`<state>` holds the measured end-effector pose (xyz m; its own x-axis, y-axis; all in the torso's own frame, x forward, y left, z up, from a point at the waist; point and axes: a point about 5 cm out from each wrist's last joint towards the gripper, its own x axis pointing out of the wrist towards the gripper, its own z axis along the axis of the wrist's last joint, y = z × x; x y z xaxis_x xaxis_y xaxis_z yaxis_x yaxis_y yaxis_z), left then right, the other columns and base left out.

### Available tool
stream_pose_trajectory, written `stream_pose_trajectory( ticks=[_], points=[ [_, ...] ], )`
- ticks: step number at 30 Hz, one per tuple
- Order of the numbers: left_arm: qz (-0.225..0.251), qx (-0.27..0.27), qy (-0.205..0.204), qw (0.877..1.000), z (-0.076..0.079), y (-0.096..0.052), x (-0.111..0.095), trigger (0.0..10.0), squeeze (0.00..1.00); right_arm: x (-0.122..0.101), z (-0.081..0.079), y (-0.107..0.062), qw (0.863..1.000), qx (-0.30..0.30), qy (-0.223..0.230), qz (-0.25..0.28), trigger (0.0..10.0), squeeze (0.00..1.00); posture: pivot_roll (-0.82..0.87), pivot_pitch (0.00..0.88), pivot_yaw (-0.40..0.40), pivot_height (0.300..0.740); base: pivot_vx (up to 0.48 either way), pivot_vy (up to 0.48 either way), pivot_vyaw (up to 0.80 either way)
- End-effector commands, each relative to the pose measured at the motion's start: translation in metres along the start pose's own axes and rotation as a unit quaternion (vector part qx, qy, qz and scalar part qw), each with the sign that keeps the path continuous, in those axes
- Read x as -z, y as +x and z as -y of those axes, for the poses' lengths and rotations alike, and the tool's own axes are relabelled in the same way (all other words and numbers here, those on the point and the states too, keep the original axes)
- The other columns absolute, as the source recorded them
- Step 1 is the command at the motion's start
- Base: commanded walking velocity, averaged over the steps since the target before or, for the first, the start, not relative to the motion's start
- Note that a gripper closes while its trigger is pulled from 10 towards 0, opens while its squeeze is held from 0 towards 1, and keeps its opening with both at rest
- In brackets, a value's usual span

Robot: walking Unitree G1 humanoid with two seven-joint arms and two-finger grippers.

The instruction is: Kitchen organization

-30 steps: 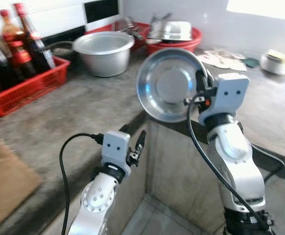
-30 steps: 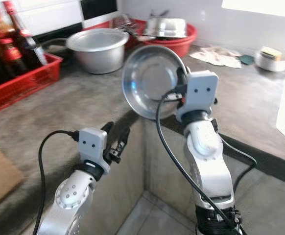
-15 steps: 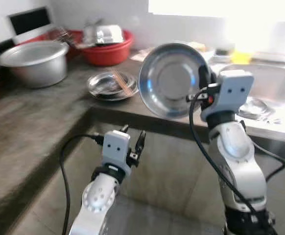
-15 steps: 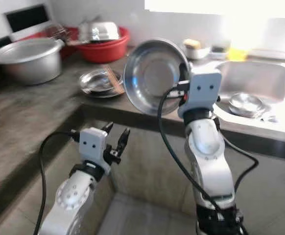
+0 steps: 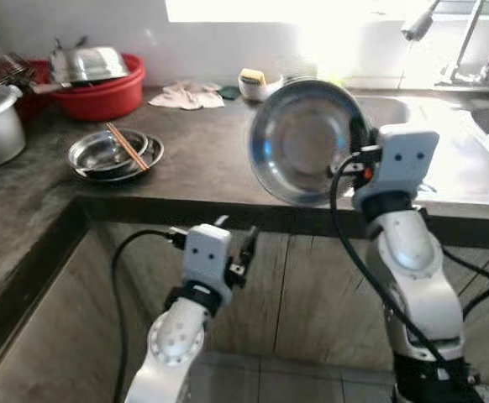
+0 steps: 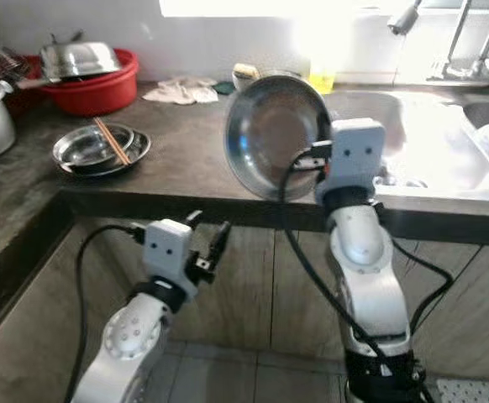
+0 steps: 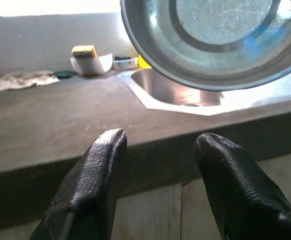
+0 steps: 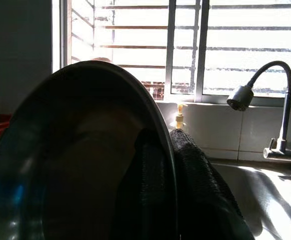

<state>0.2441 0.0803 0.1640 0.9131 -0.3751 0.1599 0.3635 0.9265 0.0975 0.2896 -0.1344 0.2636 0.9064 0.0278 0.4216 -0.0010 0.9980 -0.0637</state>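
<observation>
The view has swung from the pots to the steel sink; right gripper clamps the round steel bowl upright, left gripper empty, spread, so washing looks next.

No text, label, brand, number or sign is showing legibly anywhere in these views. The steel bowl, the red basin, the stacked steel plates and the yellow bottle by the sink are all presenting plain faces, or ones too blurred or overexposed to read.
</observation>
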Motion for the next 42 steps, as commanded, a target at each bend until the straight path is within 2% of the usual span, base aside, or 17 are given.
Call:
stream_pose_trajectory(
  ticks=[1, 22, 29, 35, 36, 37, 38, 42],
  points=[
    [0.007, -0.003, 0.008, 1.0, -0.001, 0.001, -0.003, 10.0, 0.0, 0.001, 0.002, 0.0, 1.0, 0.003, 0.001, -0.004, 10.0, 0.0, 0.07, 0.043, -0.01, 0.74, 0.307, -0.364, 0.0],
    [0.004, 0.003, 0.01, 1.0, 0.0, 0.001, -0.002, 10.0, 0.0, 0.003, 0.002, 0.003, 1.0, 0.001, 0.0, -0.01, 10.0, 0.0, 0.07, 0.047, -0.006, 0.74, 0.344, -0.328, 0.0],
    [0.001, -0.001, 0.006, 1.0, -0.001, 0.001, -0.001, 10.0, 0.0, 0.002, 0.002, 0.005, 1.0, -0.002, -0.002, -0.009, 10.0, 0.0, 0.07, 0.051, -0.009, 0.74, 0.419, -0.112, 0.0],
    [-0.008, -0.011, -0.001, 1.0, -0.002, 0.001, 0.002, 10.0, 0.0, 0.005, 0.007, 0.015, 0.999, -0.006, -0.035, -0.028, 10.0, 0.0, 0.07, 0.06, -0.015, 0.74, 0.058, 0.0, 0.0],
    [-0.009, -0.011, -0.002, 1.0, -0.001, 0.001, 0.002, 10.0, 0.0, 0.011, 0.009, 0.019, 0.998, -0.004, -0.041, -0.05, 10.0, 0.0, 0.07, 0.063, -0.018, 0.74, 0.0, 0.0, 0.0],
    [-0.009, -0.011, -0.002, 1.0, -0.001, 0.001, 0.002, 10.0, 0.0, 0.011, 0.009, 0.019, 0.998, -0.004, -0.041, -0.05, 10.0, 0.0, 0.07, 0.063, -0.018, 0.74, 0.0, 0.0, 0.0],
    [-0.008, -0.012, -0.005, 1.0, 0.0, 0.001, 0.002, 10.0, 0.0, 0.021, 0.011, 0.029, 0.996, -0.005, -0.043, -0.084, 10.0, 0.0, 0.07, 0.07, -0.02, 0.74, 0.0, 0.0, 0.0],
    [-0.007, -0.013, -0.006, 1.0, 0.001, 0.0, 0.001, 10.0, 0.0, 0.029, 0.011, 0.04, 0.993, -0.01, -0.031, -0.109, 10.0, 0.0, 0.07, 0.078, -0.026, 0.74, 0.0, 0.0, 0.0]
  ],
)
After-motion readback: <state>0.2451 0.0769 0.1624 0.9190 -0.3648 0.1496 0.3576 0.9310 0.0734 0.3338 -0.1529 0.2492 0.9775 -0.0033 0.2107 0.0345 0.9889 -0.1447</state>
